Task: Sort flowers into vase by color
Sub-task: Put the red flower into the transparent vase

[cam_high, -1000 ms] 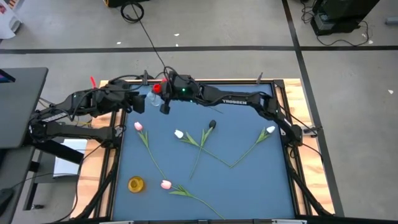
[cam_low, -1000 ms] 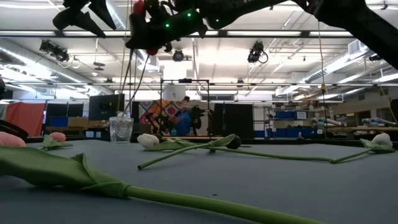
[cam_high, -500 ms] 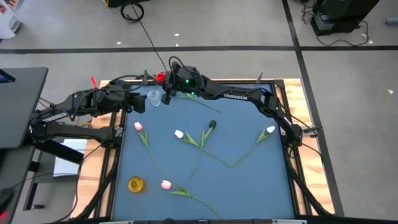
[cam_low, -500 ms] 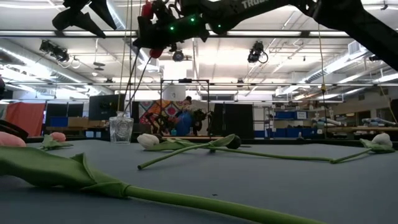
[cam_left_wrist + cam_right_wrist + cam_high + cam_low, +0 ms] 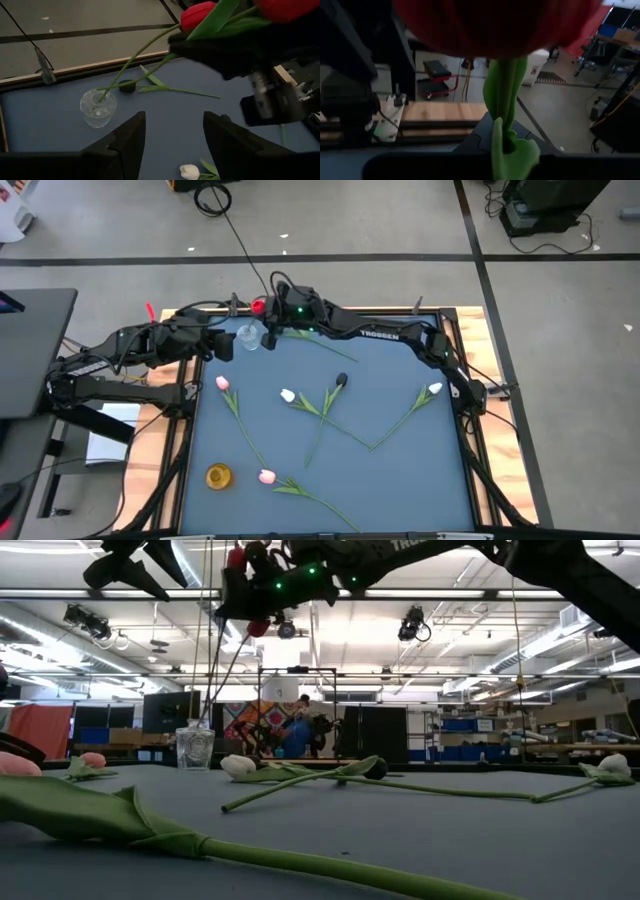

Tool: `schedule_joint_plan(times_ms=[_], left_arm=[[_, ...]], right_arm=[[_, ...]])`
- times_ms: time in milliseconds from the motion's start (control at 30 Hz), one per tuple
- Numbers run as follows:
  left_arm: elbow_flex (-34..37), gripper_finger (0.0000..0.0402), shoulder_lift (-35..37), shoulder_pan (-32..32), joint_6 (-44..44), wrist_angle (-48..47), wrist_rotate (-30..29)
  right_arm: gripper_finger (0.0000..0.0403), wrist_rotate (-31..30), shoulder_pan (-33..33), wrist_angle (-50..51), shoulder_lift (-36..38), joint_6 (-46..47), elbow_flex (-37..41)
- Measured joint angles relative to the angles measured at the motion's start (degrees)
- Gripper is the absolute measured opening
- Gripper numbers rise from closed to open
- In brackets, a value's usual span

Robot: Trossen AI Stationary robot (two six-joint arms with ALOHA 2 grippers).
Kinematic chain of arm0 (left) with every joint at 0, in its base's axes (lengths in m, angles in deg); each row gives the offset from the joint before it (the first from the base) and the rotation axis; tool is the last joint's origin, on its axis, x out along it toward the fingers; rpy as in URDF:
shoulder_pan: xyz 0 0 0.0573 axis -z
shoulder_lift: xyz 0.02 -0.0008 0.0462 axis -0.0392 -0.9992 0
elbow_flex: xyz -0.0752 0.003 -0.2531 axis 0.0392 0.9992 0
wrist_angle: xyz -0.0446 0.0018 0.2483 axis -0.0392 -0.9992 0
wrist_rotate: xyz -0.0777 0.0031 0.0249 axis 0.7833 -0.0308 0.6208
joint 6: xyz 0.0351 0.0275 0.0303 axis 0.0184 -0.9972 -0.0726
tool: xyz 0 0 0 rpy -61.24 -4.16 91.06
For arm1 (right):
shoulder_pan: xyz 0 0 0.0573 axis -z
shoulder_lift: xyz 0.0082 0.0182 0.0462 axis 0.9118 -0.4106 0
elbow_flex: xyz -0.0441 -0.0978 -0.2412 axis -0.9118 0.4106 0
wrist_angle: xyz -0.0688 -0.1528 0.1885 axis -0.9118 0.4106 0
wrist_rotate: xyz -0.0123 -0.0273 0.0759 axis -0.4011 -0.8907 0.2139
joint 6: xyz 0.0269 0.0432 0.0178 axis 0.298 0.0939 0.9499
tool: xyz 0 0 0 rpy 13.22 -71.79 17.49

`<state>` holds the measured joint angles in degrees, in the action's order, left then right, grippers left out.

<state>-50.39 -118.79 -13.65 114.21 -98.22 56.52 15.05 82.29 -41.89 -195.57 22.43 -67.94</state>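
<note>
Right claw (image 5: 266, 321) gripping red tulip (image 5: 259, 306), stem in glass vase (image 5: 247, 337)

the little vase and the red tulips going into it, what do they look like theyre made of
The vase looks like clear glass or hard clear plastic: you see the blue table through it, and its wall catches highlights. The red tulips, held by the right tool, look artificial, likely fabric heads on smooth plastic stems, evenly coloured.
</note>
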Motion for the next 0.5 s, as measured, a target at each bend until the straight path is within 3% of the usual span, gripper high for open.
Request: schedule_joint_plan(times_ms=[500], left_arm=[[0.0, 0.0205, 0.0, -0.04, 0.48, -0.09, -2.33]], right_arm=[[0.002, 1.18, 0.04, 2.25, 0.65, 1.07, 0.0]])
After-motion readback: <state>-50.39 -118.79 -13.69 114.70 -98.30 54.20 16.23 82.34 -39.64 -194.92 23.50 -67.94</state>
